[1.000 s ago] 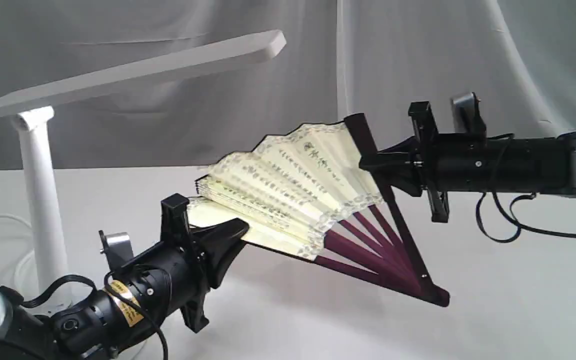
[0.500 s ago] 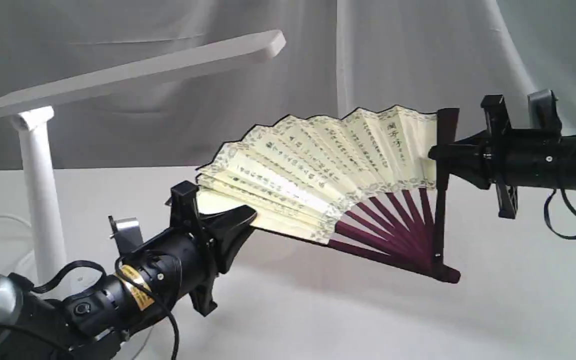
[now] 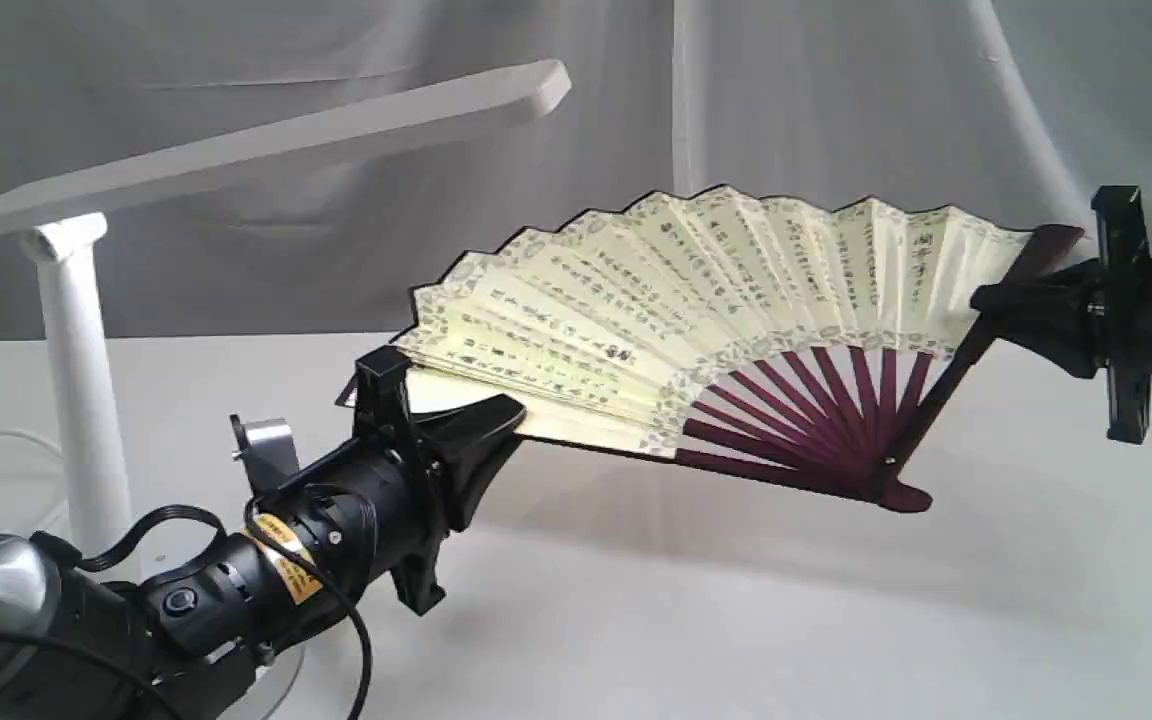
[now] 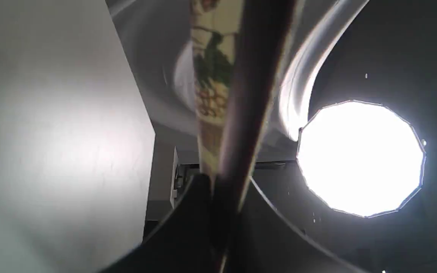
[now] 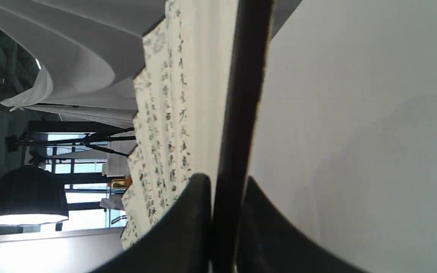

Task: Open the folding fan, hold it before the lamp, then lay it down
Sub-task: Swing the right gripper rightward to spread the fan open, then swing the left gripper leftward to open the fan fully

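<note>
Pleated cream paper folding fan with black script columns, floral border and dark maroon ribs (image 3: pixel 716 300) is spread wide and held in the air above the white table (image 3: pixel 736 620), not touching it. Its pivot (image 3: pixel 896 490) sits at 5 o'clock of the leaf and the arc edge faces 12 o'clock. Pleats at the 9 o'clock end are bunched tight; the rest are fanned out. Black left gripper (image 3: pixel 508 420) is narrow, clamped on the lower guard and paper edge at the fan's 8 o'clock; the left wrist view shows the dark guard (image 4: pixel 252 94) pinched between the fingers (image 4: pixel 199 197). Black right gripper (image 3: pixel 981 298) is narrow too, pinching the other maroon guard at the fan's 3 o'clock; in the right wrist view the guard (image 5: pixel 241 113) runs straight between both fingers (image 5: pixel 192 204). White plastic desk lamp with long flat bar head and round stem (image 3: pixel 266 140) stands at the fan's 9 to 10 o'clock, apart from it, with the bar tip above the fan's bunched end. Grey draped cloth (image 3: pixel 836 120) hangs behind.
</note>
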